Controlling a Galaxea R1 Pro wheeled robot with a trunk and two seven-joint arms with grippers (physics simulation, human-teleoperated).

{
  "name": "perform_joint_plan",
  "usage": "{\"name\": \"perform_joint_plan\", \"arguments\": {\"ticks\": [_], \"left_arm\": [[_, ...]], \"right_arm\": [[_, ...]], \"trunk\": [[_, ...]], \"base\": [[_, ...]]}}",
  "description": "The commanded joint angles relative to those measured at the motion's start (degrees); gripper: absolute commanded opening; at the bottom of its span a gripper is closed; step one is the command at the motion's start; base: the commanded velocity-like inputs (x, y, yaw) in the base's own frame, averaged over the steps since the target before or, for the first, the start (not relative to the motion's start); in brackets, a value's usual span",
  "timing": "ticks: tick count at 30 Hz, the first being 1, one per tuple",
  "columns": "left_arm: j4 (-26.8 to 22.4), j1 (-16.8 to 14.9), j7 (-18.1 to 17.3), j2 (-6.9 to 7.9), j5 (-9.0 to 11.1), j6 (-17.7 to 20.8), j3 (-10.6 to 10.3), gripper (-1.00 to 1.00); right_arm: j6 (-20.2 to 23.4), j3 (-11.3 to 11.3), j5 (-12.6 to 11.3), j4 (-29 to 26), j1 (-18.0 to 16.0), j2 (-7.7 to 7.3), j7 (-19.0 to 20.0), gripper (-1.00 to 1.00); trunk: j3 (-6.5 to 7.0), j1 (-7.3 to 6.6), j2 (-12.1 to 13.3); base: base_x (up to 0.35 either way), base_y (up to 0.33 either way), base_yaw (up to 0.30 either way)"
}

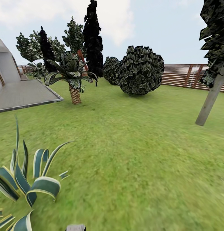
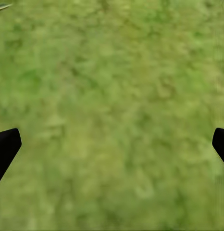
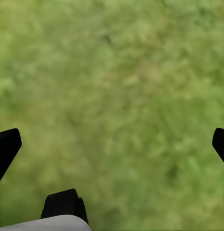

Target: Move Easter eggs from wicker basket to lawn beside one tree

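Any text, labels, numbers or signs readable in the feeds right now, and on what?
None: no readable text in these views.
The head view shows the lawn, the tree, a palm, a wooden fence and a paved patio, all unmarked.
Both wrist views show plain grass between the open left gripper and the open right gripper.

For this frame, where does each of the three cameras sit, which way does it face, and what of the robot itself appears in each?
Head view: on the robot's head, looking forward and down across the lawn toward a palm, a round bush, a fence and a pale-trunked tree; a grey bit of the robot at the bottom edge.
Left wrist view: near the left gripper, facing grass; dark fingertips wide apart.
Right wrist view: near the right gripper, facing blurred grass; fingertips apart, plus a dark and grey robot part.
Shared: both wrist views show lawn between open jaws.
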Motion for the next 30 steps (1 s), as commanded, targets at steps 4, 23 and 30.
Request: {"name": "perform_joint_plan", "arguments": {"ticks": [4, 23, 30], "left_arm": [[0.03, -0.03, 0.05, -0.03, 0.07, -0.18, 0.03, 1.00], [0.03, -0.03, 0.05, -0.02, 0.07, -0.18, 0.03, 1.00], [0.03, -0.03, 0.05, -0.07, 0.07, -0.18, 0.03, 1.00]], "right_arm": [[-0.20, -0.08, -0.02, 0.07, -0.04, 0.01, -0.02, 1.00], [-0.20, -0.08, -0.02, 0.07, -0.04, 0.01, -0.02, 1.00], [-0.20, -0.08, -0.02, 0.07, -0.04, 0.01, -0.02, 1.00]], "trunk": [[-0.05, 0.03, -0.02], [-0.05, 0.03, -0.02], [-0.05, 0.03, -0.02]], "base": [[0.329, 0.004, 0.000], [0.330, 0.000, 0.000], [0.330, 0.000, 0.000]]}}
